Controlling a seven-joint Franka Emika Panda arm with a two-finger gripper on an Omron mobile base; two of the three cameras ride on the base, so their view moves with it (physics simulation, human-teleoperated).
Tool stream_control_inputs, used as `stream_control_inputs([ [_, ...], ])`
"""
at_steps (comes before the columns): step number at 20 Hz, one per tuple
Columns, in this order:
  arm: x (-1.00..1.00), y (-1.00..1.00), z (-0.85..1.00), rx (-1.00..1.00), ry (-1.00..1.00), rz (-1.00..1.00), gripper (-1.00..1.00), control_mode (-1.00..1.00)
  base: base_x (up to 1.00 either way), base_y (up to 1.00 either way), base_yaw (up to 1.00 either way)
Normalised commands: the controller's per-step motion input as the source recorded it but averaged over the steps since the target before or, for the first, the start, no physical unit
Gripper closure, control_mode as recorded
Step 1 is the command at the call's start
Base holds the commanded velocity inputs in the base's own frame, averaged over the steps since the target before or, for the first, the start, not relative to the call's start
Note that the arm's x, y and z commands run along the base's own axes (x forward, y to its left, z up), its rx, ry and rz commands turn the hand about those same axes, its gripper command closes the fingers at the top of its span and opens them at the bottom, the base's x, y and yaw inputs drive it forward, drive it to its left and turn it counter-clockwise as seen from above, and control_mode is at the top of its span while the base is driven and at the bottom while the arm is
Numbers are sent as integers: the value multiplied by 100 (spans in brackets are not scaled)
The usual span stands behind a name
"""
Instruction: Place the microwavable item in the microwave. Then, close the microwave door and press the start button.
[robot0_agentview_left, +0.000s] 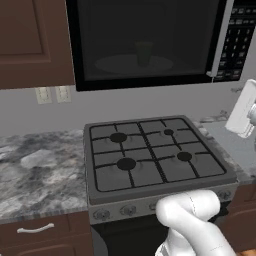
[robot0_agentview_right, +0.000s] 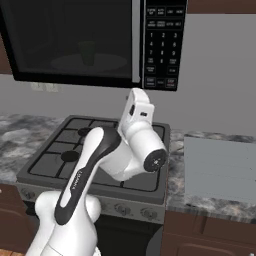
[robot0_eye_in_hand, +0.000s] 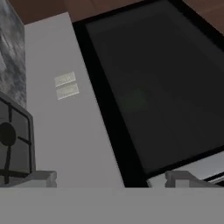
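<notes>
Black glass of the microwave door (robot0_agentview_left: 145, 42) sits shut ahead of my gripper (robot0_eye_in_hand: 109, 178), and the green cup (robot0_agentview_right: 87, 52) shows dimly behind it on the turntable. My fingers stand apart, holding nothing. I judge the start button is all that remains. The right base view shows the keypad (robot0_agentview_right: 162, 45) head-on; my hand view shows wall outlets (robot0_eye_in_hand: 66, 85).

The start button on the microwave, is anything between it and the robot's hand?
Nothing visible blocks it. The microwave door is shut with the green cup inside, and the keypad is bare. The gripper is empty, open, facing the door.
</notes>
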Motion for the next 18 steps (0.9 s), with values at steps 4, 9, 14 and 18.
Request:
stream_control_inputs([
  [4, 23, -20, 0, 0, 1, -1, -100, -100, 0, 0, 0],
  [9, 41, -5, 0, 0, 4, 0, -100, -100, 0, 0, 0],
  [14, 52, 0, 0, 0, 8, 0, -100, -100, 0, 0, 0],
  [18, 38, -8, 0, 0, 8, 0, -100, -100, 0, 0, 0],
])
